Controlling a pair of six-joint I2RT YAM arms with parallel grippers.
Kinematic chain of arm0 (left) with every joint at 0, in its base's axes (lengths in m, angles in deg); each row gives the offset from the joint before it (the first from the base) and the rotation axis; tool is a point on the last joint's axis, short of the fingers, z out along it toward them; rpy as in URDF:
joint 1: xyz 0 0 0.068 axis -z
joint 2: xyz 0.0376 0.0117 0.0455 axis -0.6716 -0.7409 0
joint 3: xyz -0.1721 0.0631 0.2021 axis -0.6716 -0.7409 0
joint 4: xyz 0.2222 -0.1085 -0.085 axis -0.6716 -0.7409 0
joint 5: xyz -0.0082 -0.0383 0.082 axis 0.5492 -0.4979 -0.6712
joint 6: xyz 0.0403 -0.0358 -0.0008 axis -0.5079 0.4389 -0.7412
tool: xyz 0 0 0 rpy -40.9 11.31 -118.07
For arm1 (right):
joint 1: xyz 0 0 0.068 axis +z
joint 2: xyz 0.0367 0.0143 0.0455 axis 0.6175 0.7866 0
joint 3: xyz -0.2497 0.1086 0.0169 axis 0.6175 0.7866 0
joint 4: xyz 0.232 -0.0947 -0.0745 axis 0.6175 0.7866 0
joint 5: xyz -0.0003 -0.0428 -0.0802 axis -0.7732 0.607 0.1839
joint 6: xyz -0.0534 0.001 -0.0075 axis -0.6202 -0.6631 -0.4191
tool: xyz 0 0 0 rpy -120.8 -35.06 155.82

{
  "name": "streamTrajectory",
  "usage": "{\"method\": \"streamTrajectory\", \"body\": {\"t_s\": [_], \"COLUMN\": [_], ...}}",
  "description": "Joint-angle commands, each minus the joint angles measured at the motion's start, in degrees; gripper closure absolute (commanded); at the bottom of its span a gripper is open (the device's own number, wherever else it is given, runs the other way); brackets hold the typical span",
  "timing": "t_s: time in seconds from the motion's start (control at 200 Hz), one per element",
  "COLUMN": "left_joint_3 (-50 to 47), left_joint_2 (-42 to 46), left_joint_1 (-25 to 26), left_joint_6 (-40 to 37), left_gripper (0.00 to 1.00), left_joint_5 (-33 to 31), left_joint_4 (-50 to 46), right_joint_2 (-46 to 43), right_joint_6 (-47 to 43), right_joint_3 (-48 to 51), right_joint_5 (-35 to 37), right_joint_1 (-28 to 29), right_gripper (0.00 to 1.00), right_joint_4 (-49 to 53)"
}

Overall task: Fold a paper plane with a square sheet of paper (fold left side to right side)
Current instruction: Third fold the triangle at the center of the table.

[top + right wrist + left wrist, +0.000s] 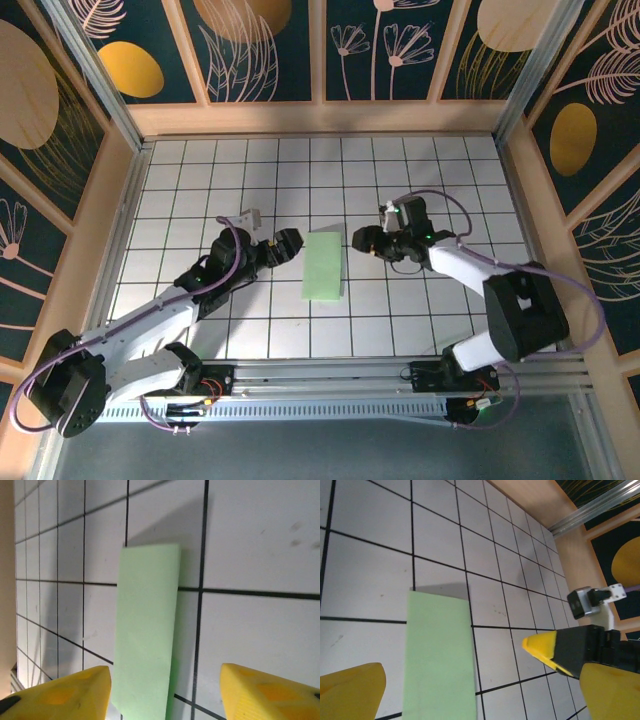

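Sheet of paper flat w/ bare tiles along all edges.

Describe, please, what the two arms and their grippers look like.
The left arm and right arm have white links with black joints. A thin purple cable loops along each. The left gripper and right gripper are black, with blunt yellow fingers.

Robot test cell, probably a lab: white grid-tiled tabletop, dark floral-printed wall panels in pale wooden framing, silver aluminium rail along the near edge.
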Motion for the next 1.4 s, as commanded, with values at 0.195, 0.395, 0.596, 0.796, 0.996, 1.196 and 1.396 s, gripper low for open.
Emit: {"method": "streamTrajectory", "body": {"t_s": [0.195, 0.395, 0.596, 0.796, 0.996, 1.196, 1.396], "left_joint_3": [-2.60, -1.47, -1.10, -1.12, -0.36, 1.52, 4.46], "left_joint_2": [-0.60, -4.09, -4.86, -5.24, -8.18, -13.83, -22.11], "left_joint_1": [-0.44, -0.43, -0.44, -0.43, -0.43, -0.43, -0.36], "left_joint_6": [1.61, 1.30, 1.03, 0.87, 0.95, -0.40, -1.64], "left_gripper": [0.01, 0.01, 0.01, 0.01, 0.01, 0.07, 0.29], "left_joint_5": [1.82, 2.62, 2.30, 2.30, 3.51, 7.60, 12.26], "left_joint_4": [3.49, 3.16, 1.40, 0.89, 0.77, 0.42, 0.27], "right_joint_2": [7.85, 10.19, 13.19, 15.88, 17.86, 19.47, 20.03], "right_joint_6": [3.33, 4.01, 3.92, 3.24, 1.51, -1.27, -3.28], "right_joint_3": [-2.18, -2.52, -3.85, -4.40, -4.59, -5.60, -6.49], "right_joint_5": [-5.47, -6.22, -5.67, -5.13, -3.63, -0.78, 0.45], "right_joint_1": [2.45, 3.76, 4.65, 5.24, 5.45, 5.54, 5.63], "right_gripper": [0.72, 0.90, 0.97, 1.00, 1.00, 1.00, 1.00], "right_joint_4": [-7.01, -9.04, -9.37, -8.84, -6.71, -3.10, -1.45]}}
